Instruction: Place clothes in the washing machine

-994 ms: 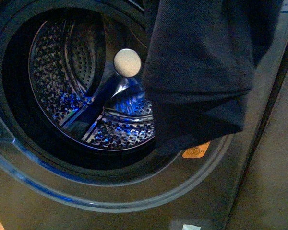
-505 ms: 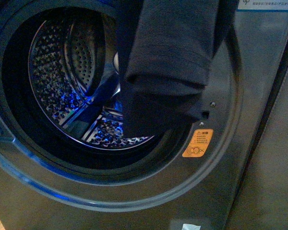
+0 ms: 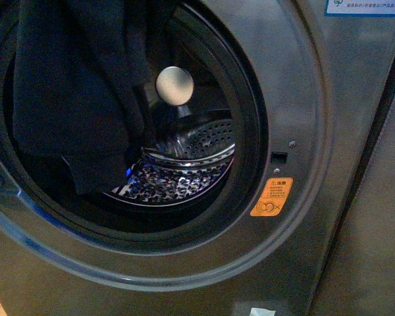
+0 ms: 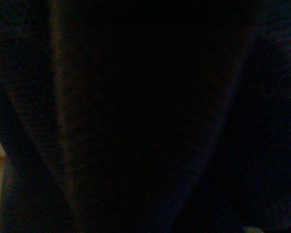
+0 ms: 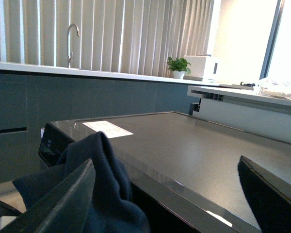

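Observation:
The clothes (image 3: 79, 99), a thick dark navy garment, hang in the left half of the washing machine's round mouth, in front of the perforated steel drum (image 3: 184, 178). The washing machine (image 3: 316, 99) is grey, with an orange sticker (image 3: 271, 197). My left gripper is shut on the clothes; it is not seen in the front view, and the left wrist view is dark. My right gripper (image 5: 167, 194) is open and empty above the machine's flat top (image 5: 184, 145). A fold of the navy clothes (image 5: 102, 194) shows beside one of its fingers (image 5: 58, 204).
A round silver knob (image 3: 175, 85) sits at the drum's back. A blue-white label (image 3: 365, 6) is at the machine's upper right. In the right wrist view a counter with a tap (image 5: 72, 36) and a potted plant (image 5: 178, 65) stand behind.
The clothes have swung from the right side of the porthole across to the left and into the drum's mouth. The orange sticker and the right rim are now uncovered.

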`<action>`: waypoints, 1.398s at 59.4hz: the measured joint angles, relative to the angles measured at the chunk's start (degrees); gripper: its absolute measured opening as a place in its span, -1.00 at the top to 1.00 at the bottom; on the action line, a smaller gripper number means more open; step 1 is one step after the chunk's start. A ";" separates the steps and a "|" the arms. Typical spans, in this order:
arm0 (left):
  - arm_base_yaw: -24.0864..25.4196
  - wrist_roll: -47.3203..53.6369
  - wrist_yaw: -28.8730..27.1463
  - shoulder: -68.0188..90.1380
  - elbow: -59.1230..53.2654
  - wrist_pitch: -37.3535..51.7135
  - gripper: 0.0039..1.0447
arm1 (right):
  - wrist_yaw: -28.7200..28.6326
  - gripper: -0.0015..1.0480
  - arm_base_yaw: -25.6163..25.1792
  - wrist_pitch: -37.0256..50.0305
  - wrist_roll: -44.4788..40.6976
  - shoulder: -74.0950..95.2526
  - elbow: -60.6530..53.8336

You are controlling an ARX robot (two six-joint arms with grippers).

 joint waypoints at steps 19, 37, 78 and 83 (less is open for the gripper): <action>8.72 0.44 8.48 -4.50 -18.18 7.45 0.76 | 0.00 -0.86 0.00 0.00 0.00 -0.02 0.00; 6.29 3.21 11.47 -3.02 -28.72 16.50 0.76 | 16.15 -0.86 0.94 7.56 0.39 -1.22 -3.43; 3.74 1.86 9.35 24.50 -28.24 35.45 0.77 | 31.41 -0.02 -8.83 15.76 4.11 -36.17 -71.47; 3.72 1.46 9.35 27.76 -25.83 36.65 0.77 | 29.64 0.22 -10.75 17.57 3.91 -39.23 -75.82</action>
